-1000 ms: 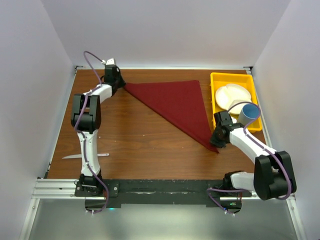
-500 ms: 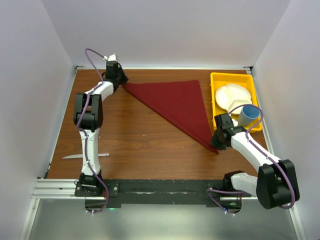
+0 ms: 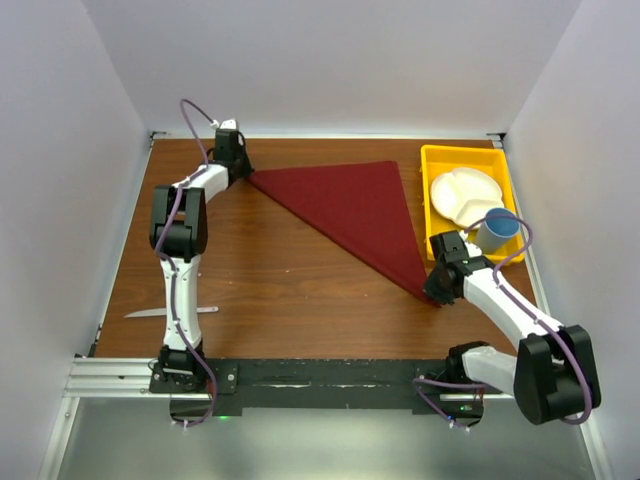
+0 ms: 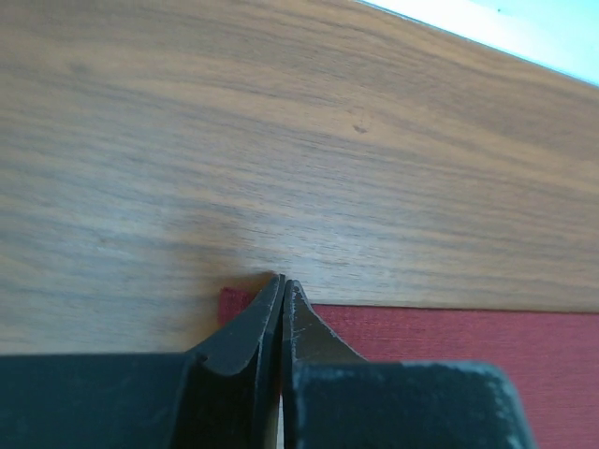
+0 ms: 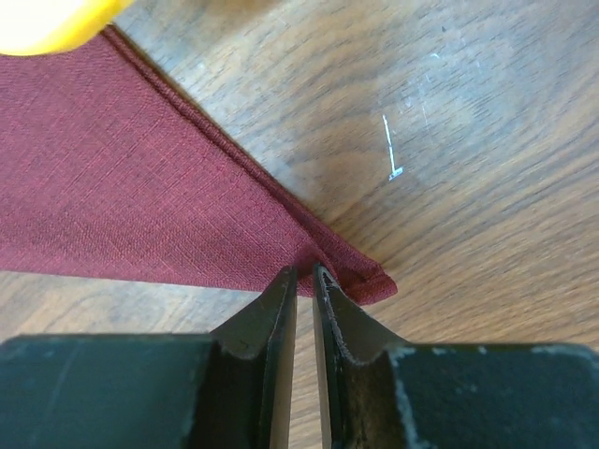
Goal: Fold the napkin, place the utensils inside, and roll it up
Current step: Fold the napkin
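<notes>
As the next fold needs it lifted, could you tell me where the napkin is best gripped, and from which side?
Pinch the napkin at its two sharp tips, far left and near right, coming down at a slant from above. It lies flat on the table as a folded triangle, so only its thin corners offer an edge.

- Nothing here can be read: no words, labels, brand marks, numbers or signs in the view from above.
- The two close wrist views show no lettering either.
</notes>
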Action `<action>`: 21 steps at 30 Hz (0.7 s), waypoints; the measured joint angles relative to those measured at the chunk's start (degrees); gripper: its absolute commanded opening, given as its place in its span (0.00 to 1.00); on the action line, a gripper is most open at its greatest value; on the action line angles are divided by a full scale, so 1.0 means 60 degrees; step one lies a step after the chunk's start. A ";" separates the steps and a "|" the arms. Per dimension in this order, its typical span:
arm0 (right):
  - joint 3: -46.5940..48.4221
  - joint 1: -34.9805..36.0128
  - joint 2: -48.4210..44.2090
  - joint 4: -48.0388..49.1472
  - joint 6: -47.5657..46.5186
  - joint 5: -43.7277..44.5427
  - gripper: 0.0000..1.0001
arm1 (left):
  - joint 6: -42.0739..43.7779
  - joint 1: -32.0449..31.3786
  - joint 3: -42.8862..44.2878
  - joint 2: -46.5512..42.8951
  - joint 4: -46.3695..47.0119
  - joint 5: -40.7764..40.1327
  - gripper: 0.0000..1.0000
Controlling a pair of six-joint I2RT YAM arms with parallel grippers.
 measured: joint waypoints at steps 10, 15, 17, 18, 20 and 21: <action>0.0408 0.0000 -0.0452 -0.0058 -0.0372 -0.0022 0.17 | -0.0036 0.0004 0.0470 -0.0386 -0.0251 0.0809 0.14; 0.0255 0.0000 -0.0080 0.0087 -0.0273 -0.0113 0.18 | -0.0929 -0.0036 -0.0860 -0.1020 0.0353 0.1625 0.06; -0.0018 0.0000 -0.0087 0.0175 -0.0124 -0.0113 0.17 | -0.1228 -0.0040 -0.1166 -0.0994 0.0208 0.1639 0.07; -0.0124 0.0000 -0.0084 0.0175 -0.0069 -0.0113 0.17 | -0.1275 -0.0040 -0.1242 -0.0973 0.0120 0.1632 0.08; -0.0357 0.0000 -0.0084 0.0149 0.0029 -0.0117 0.16 | -0.1370 -0.0029 -0.1290 -0.0801 -0.0157 0.1526 0.07; -0.0408 -0.0004 -0.0084 0.0149 0.0036 -0.0117 0.16 | -0.1424 -0.0007 -0.1188 -0.0758 -0.0200 0.1541 0.07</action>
